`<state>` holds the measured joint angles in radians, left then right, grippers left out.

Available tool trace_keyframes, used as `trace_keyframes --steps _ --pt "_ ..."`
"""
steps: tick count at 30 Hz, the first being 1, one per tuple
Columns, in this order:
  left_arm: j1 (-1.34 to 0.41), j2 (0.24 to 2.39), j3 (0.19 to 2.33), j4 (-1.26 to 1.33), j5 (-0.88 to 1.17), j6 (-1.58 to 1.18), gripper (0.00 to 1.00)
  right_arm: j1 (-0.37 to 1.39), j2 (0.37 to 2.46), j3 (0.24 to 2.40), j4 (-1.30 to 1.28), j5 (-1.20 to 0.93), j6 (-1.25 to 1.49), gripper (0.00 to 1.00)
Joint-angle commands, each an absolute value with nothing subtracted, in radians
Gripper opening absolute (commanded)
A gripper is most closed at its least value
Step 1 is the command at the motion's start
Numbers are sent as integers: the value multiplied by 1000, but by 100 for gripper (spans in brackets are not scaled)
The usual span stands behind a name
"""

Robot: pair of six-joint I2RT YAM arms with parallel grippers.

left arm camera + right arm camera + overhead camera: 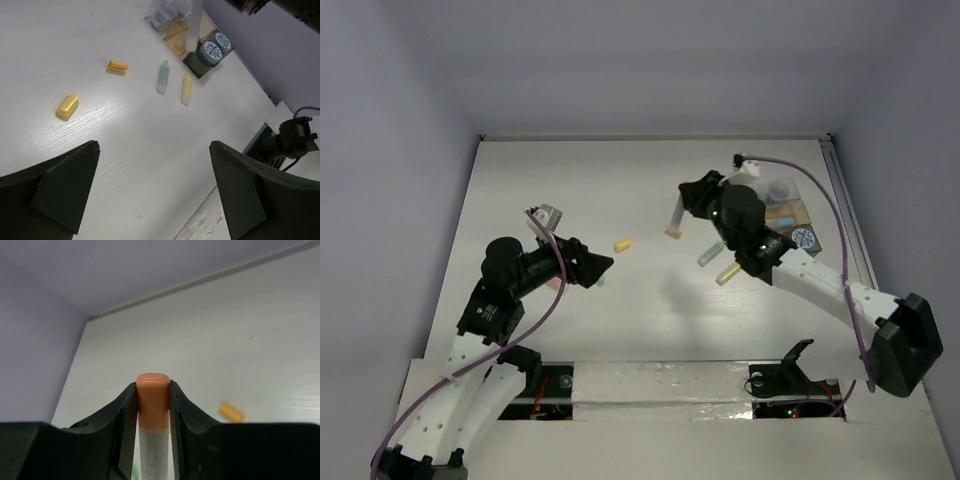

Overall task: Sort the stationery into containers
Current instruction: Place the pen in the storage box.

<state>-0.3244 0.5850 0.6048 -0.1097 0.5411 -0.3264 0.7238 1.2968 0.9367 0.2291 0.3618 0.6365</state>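
While our right gripper (152,390) pinches an orange-capped pen (150,447), our left gripper (154,172) gapes empty well inside the table (145,130) edges

**A:** Tbl (650,330) is showing white w/ faint wood grain. Walls (620,60) are reading pale lilac.

**B:** Held pen (150,440) is showing an orange cap and a frosted whitish body w/ tiny grey print. R gripper (152,386) and L gripper (154,145) are both looking matt black.

**A:** Yellow piece (67,106) is glowing bright. Orange piece (118,65) is looking deeper, amber-ish.

**B:** Grey-green pen (163,78) is looking v. pale, yellow pen (186,89) is fading to a lighter tip.

**A:** Tape rolls (212,50) are showing blue & white, spoke-like pattern on top. Containers (176,34) are looking tan w/ clear parts.

**B:** Arms (820,280) are showing white w/ black joints, cables (555,290) purple.
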Motion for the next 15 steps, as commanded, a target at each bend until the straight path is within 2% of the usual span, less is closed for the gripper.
trace_keyframes --steps 1,3,9,15 --pt "-330 574 624 -51 558 -327 92 609 1186 934 147 501 507 0" --pt "-330 574 624 -54 554 -327 96 489 1143 919 108 522 496 0" --pt "-339 555 626 -57 549 -328 99 227 1127 865 100 569 465 0" --pt "-373 535 624 -64 531 -328 99 -15 1230 862 130 453 567 0"
